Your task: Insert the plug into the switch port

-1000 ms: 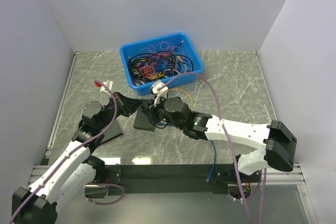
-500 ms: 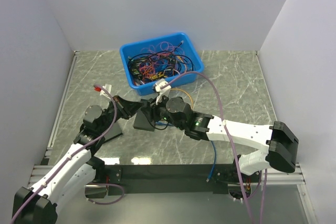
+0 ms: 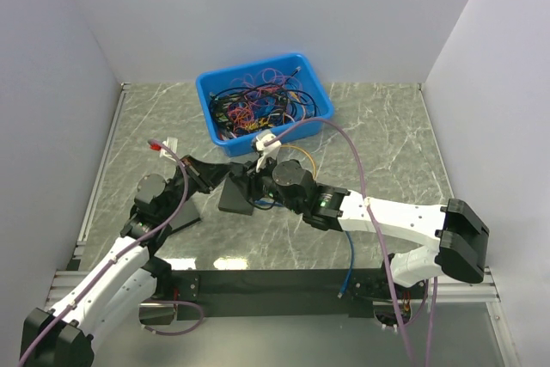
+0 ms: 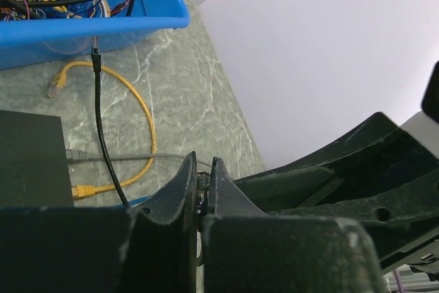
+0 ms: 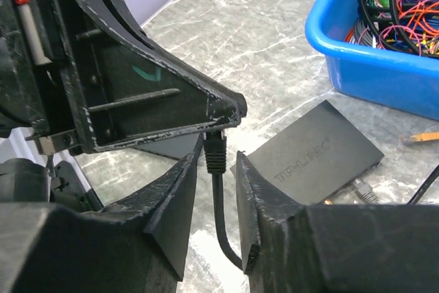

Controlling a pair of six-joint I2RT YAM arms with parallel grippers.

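The plug (image 5: pixel 215 152) is black with a black cable hanging below it. My left gripper (image 3: pixel 225 171) is shut on the plug's top end, and its dark fingers (image 5: pixel 158 94) reach in from the left in the right wrist view. In the left wrist view the left gripper (image 4: pixel 201 169) shows its jaws pressed together on a small dark piece. My right gripper (image 5: pixel 219 150) is open, its jaws on either side of the plug without touching it. The switch (image 3: pixel 236 197) is a flat black box (image 5: pixel 322 149) lying on the table well below both grippers.
A blue bin (image 3: pixel 275 135) full of tangled cables stands behind the switch. A yellow cable (image 4: pixel 147 114) loops on the marble table between bin and switch. A grey cable (image 4: pixel 123 158) runs to the switch's side. White walls close in the left, back and right.
My right gripper's jaws have opened off the plug, which stays pinched in the left gripper. Both arms have shifted only slightly.
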